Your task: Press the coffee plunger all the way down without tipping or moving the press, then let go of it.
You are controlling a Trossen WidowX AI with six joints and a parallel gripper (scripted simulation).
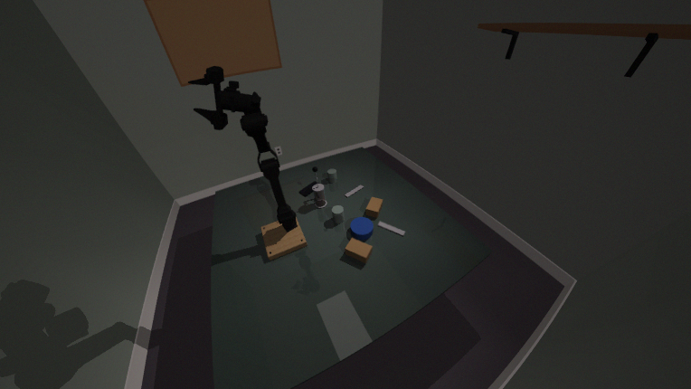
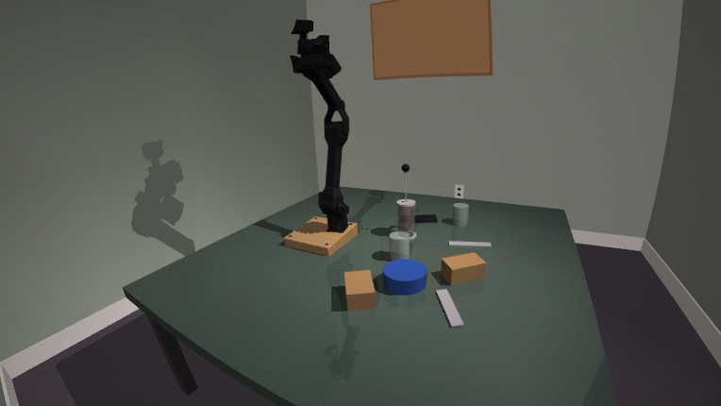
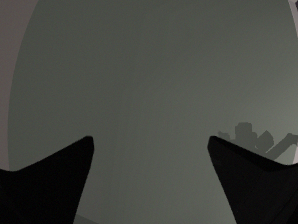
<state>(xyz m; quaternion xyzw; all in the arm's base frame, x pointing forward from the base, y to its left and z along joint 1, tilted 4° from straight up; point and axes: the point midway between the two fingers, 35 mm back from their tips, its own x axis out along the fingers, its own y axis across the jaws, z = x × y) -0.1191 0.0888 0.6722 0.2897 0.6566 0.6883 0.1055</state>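
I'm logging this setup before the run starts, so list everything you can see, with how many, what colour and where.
coffee press: 1, clear with a white lid, mid table; its black plunger knob stands raised on a thin rod
cylinders: 2, pale grey-green, one just in front of the press, one behind it to the right
disc: 1, blue, between the blocks
blocks: 2, tan, one left of the disc, one right of it
flat bars: 2, light grey, one near the front, one farther back
flat dark patch: 1, black, right of the press
table: 1, dark green
board: 1, orange-brown, on the wall
shelf: 1, brown, on the wall
base plate: 1, wooden, under the arm
arm: 1, black, raised high
end effector: 1, black, open, holding nothing
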